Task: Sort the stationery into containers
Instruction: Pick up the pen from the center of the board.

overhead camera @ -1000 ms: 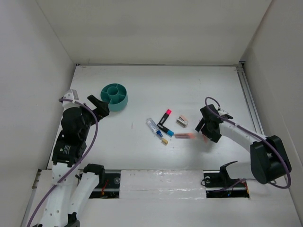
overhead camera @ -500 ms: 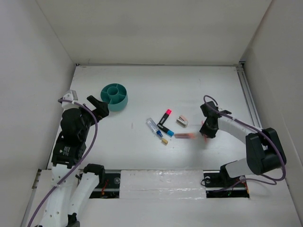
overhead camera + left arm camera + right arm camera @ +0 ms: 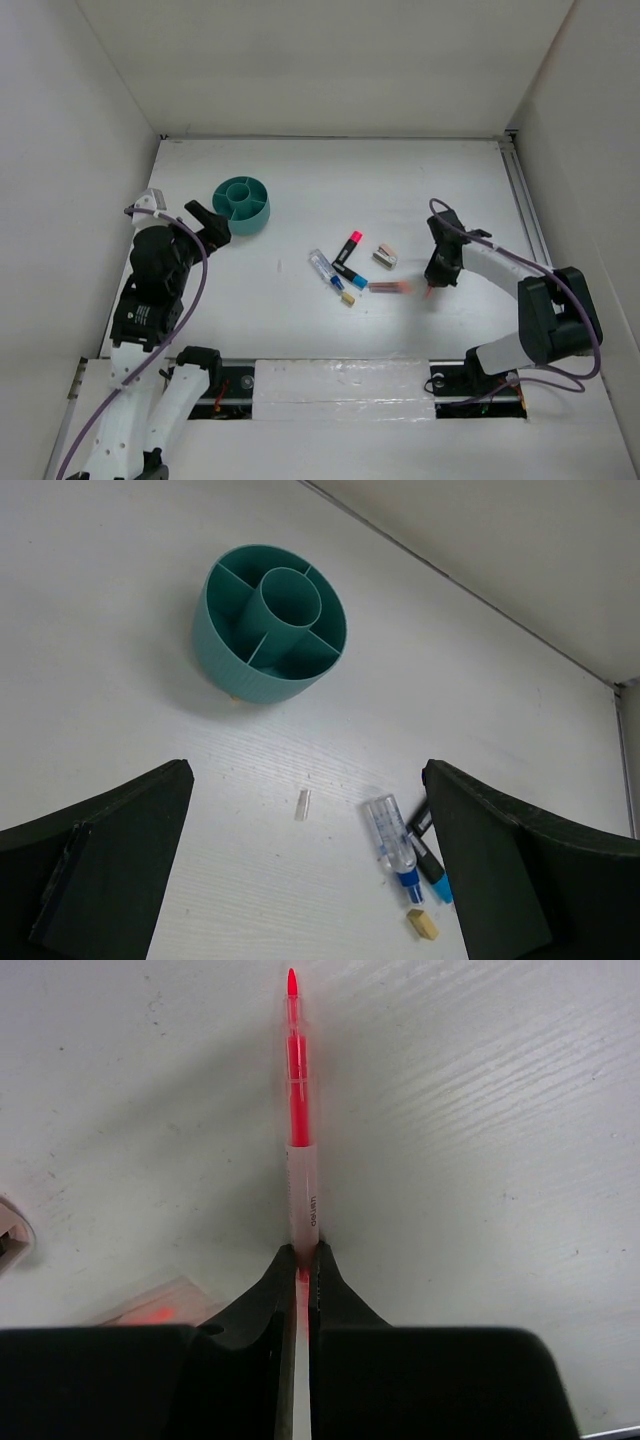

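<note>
My right gripper is shut on the rear end of a thin pink-red pen, which points away from the camera just over the table. Seen from above, the right gripper sits right of the stationery cluster: a black marker with a pink cap, a blue-capped marker, a clear-barrelled pen, a tan block and a grey-and-pink stapler. The teal organiser cup stands at the back left with bare compartments. My left gripper hangs open near the cup, holding nothing.
A clear pinkish cap-like piece lies between the cluster and my right gripper. A tiny clear sliver lies in front of the cup. White walls close in the table on the left, back and right.
My right gripper has closed on the pink-red pen and shifted slightly away from the near edge. The left arm has not moved.
</note>
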Controlling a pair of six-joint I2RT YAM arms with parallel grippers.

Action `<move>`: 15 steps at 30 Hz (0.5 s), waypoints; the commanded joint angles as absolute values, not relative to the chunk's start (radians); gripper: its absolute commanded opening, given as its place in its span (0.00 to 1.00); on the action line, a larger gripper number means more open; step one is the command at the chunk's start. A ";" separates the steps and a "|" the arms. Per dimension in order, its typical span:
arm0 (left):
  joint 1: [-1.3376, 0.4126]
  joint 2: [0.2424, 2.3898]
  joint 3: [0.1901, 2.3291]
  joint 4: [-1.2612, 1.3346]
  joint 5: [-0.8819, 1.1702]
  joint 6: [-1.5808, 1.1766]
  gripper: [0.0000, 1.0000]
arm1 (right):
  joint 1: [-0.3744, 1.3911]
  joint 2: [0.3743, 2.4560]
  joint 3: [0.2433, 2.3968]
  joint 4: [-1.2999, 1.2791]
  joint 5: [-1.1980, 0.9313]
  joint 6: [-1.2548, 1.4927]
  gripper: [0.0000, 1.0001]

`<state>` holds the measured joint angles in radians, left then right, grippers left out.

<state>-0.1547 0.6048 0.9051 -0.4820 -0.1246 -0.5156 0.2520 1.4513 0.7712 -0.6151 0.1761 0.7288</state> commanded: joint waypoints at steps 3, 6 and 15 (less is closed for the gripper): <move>-0.147 0.669 0.905 -0.445 -0.121 -0.502 1.00 | 0.360 1.387 0.831 -0.560 0.251 0.709 0.00; -0.147 0.702 0.905 -0.445 -0.112 -0.526 1.00 | 0.411 1.280 0.871 -0.606 0.323 0.729 0.00; -0.147 0.902 0.841 -0.413 0.003 -0.609 1.00 | 0.639 1.095 1.017 -0.644 0.307 0.635 0.00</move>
